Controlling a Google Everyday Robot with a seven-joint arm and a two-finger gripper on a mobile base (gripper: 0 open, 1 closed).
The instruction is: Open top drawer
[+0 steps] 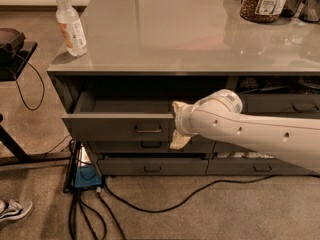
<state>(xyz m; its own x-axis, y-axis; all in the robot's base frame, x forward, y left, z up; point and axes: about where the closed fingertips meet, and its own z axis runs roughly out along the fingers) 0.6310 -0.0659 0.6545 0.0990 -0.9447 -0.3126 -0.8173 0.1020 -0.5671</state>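
Hidden: the right end of the top drawer (117,126) lies behind the pincer (176,125) and the arm (250,134). The arm also covers much of the drawer stack at centre right.
Cut off: the arm leaves the frame at the right edge. The jar (263,1) is cropped at the top edge, and the shoe (15,210) at the lower left edge.
Hard to make out: the inside of the top drawer is dark, so nothing in it can be read.
Arm pose: white and thick, it reaches in from the lower right and slopes up towards the centre, with its rounded wrist just right of the pincer.
Pincer: at frame centre, against the right end of the drawer front, right of the handle (148,130). It is open, and has hold of nothing.
Top drawer: centre left, under the tabletop (165,29), standing open with its front out ahead of the two shallower drawers (150,145) below.
Tabletop: a bottle (70,23) stands upright at the upper left corner, with the jar at the upper right.
Floor: cables (165,204) trail along the bottom.
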